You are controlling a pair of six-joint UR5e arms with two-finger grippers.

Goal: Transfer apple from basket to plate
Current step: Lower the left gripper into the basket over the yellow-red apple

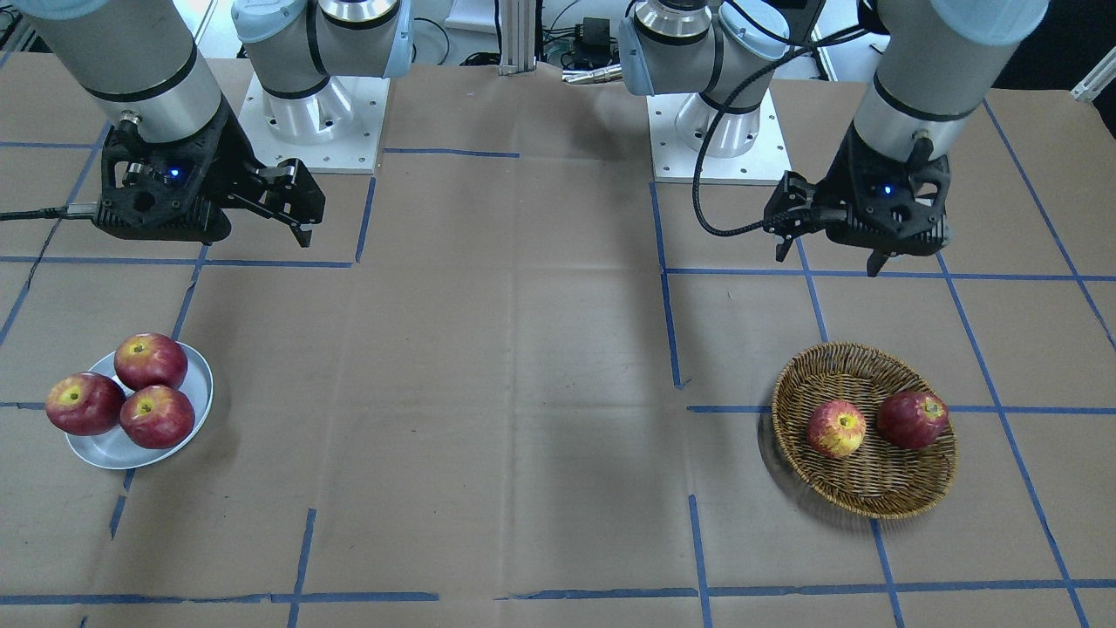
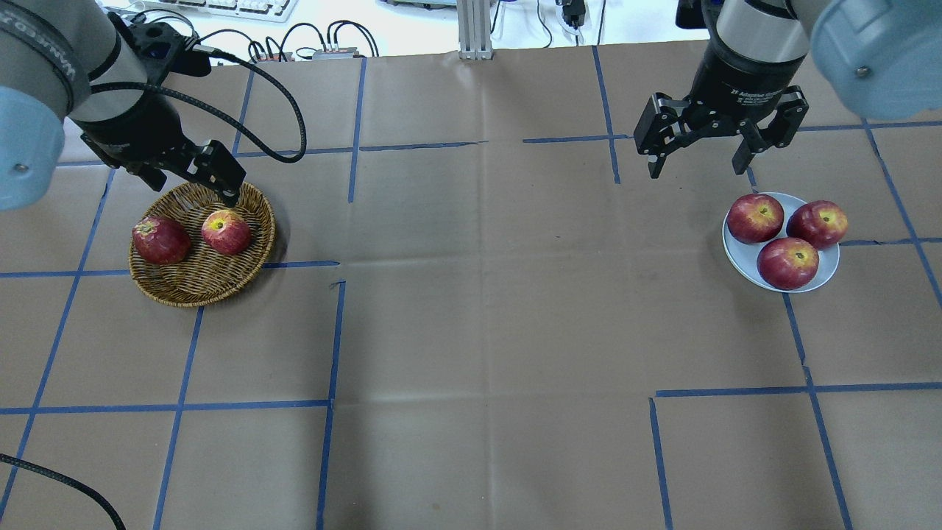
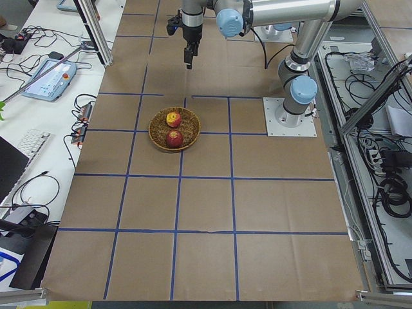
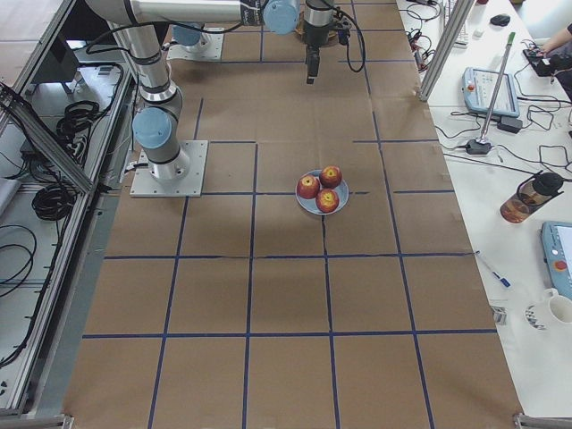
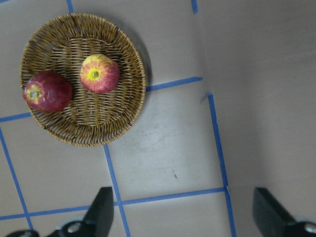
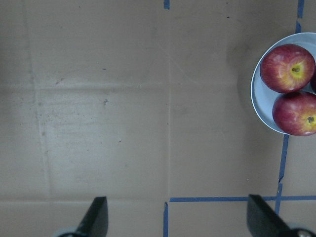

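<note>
The pinkish-red, yellow-streaked apple [image 1: 836, 428] [image 2: 226, 231] [image 5: 99, 73] lies in the woven basket [image 1: 863, 501] [image 2: 199, 291] [image 5: 98, 133] beside a dark red apple [image 1: 913, 419] [image 2: 161, 240]. My left gripper [image 1: 828, 262] [image 2: 193, 188] [image 5: 185, 217] is open and empty, raised above the table beside the basket. The pale plate [image 1: 113, 449] [image 2: 736, 254] [image 6: 259, 106] holds three dark red apples. My right gripper [image 1: 257, 235] [image 2: 695, 171] [image 6: 177, 222] is open and empty, raised near the plate.
Brown paper with blue tape lines [image 2: 331, 338] covers the table. The two arm bases [image 1: 314, 131] [image 1: 719, 139] stand at the robot's edge. One plate apple [image 1: 85, 403] overhangs the plate's rim. In the side views, keyboards, cables and cups lie beyond the table's edge.
</note>
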